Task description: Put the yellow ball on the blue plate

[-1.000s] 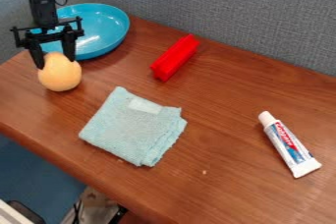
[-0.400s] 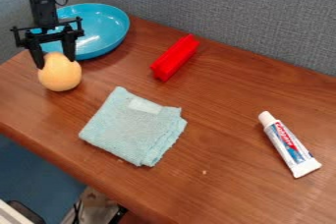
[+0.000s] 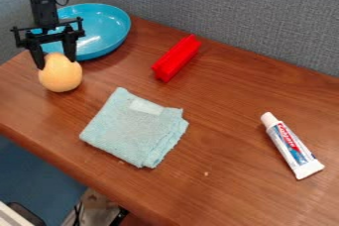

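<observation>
Yellow-orange and egg-shaped, the yellow ball (image 3: 58, 73) is sitting on the brown worktop (image 3: 225, 111) at the upper left of the frame, just below and left of the blue plate (image 3: 95, 28), so nothing you are after is done yet. Your claw (image 3: 51, 44) is reaching down over the ball with its two fingers straddling the top of it, jaws partly apart; you cannot tell from this view whether they are already pressing on it. I am judging that the grip, the lift and the short carry up-right onto the plate are all remaining.
</observation>
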Robot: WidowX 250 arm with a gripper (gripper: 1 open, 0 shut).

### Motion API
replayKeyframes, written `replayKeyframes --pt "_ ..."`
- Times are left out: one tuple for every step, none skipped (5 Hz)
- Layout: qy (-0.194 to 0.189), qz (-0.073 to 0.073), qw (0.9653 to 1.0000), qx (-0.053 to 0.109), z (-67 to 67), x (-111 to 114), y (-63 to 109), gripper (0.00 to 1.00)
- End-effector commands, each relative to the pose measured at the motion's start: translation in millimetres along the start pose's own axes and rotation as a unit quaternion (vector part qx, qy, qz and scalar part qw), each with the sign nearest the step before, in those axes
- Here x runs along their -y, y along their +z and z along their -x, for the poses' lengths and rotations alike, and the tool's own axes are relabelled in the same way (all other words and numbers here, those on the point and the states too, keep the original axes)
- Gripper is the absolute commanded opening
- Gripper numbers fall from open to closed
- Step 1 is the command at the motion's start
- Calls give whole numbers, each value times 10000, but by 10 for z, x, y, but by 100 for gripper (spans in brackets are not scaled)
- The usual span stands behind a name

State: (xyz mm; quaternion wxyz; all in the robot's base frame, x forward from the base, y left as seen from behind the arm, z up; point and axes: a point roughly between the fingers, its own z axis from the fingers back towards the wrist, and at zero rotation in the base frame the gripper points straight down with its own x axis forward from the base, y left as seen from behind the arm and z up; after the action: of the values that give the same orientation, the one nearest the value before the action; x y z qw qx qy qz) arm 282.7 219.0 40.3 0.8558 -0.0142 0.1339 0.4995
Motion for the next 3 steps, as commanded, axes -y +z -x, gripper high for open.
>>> replayKeyframes --pt "38 1 9999 -99 -5 -45 -56 0" --pt "22 -1 9999 -119 -7 -40 -64 0" --pt "5 -4 9999 -139 -7 -34 -70 0"
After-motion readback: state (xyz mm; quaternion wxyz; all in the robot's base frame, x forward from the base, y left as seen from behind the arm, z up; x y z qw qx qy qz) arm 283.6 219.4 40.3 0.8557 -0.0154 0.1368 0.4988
